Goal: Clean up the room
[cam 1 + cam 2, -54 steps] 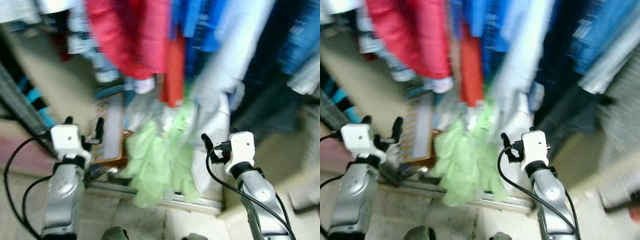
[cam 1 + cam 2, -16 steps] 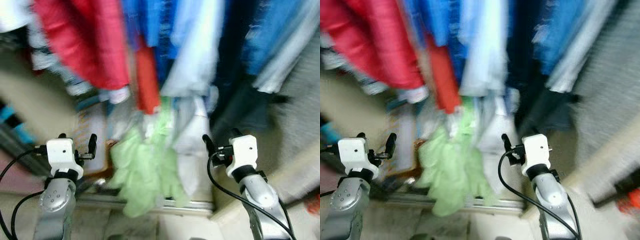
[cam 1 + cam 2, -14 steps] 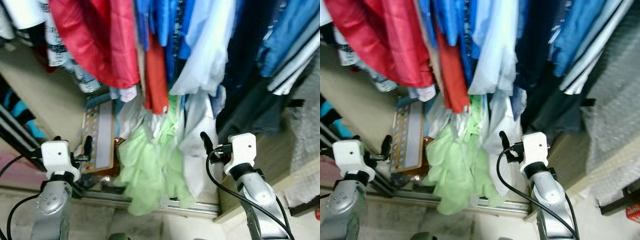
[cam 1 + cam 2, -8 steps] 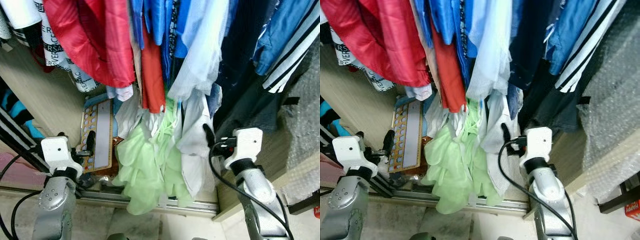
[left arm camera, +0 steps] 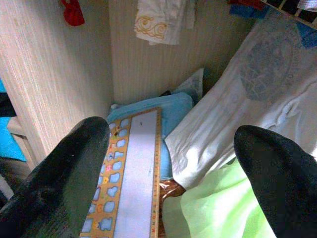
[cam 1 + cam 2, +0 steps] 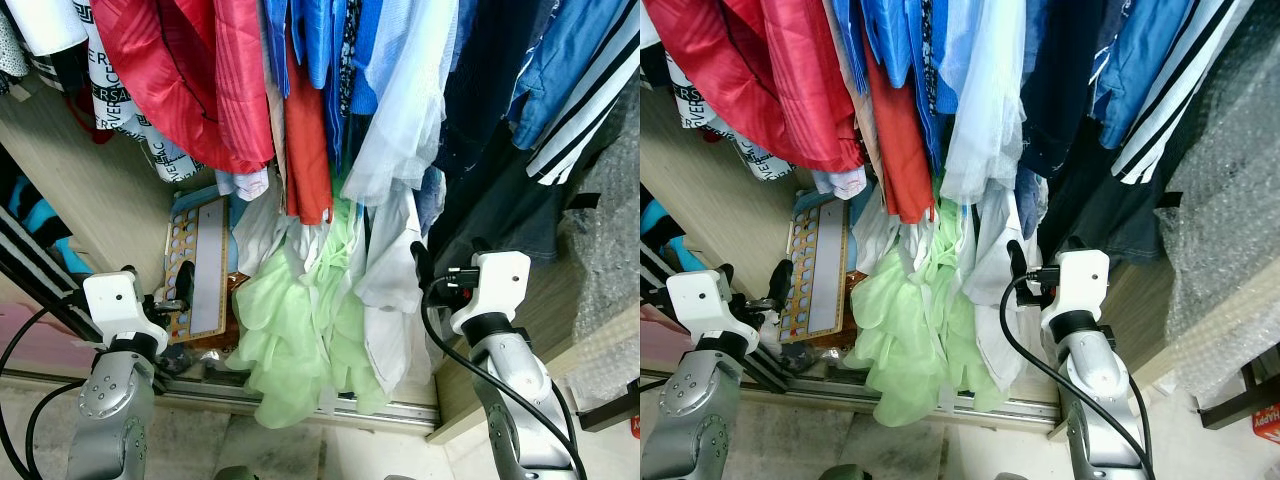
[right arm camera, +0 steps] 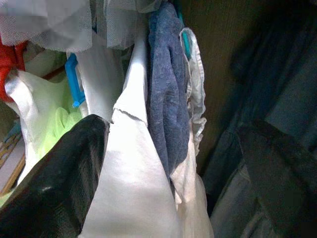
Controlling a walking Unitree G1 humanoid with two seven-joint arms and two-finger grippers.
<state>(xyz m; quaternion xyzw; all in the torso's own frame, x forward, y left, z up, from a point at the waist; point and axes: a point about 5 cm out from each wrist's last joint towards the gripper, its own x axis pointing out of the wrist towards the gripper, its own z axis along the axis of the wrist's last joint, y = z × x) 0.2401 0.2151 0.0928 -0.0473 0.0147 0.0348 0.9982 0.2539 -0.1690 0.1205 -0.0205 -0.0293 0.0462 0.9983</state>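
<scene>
Your left gripper hovers low on the left of the open wardrobe with its fingers spread wide and nothing between them, looking toward the orange-framed puzzle board that leans on the wardrobe floor against the wooden side wall. Your right gripper is raised on the right, equally wide open and empty, its fingers pointing into the hanging white shirt and the dark garments beside it. What you are meant to tidy is a guess from here: the pale green garment hangs low in the middle, its hem spilling over the metal door track at the near edge, and the board sits just left of it, in full view beside white cloth. The main risk is snagging: if you drive the right gripper forward, its open fingers could catch the shirt or a sleeve and drag clothes off the rail. On the left, a reach for the board could pinch the cloth hanging beside it, or knock the board flat, since it only leans. Watch the loose cable on your right arm too, which could hook a hanging hem
</scene>
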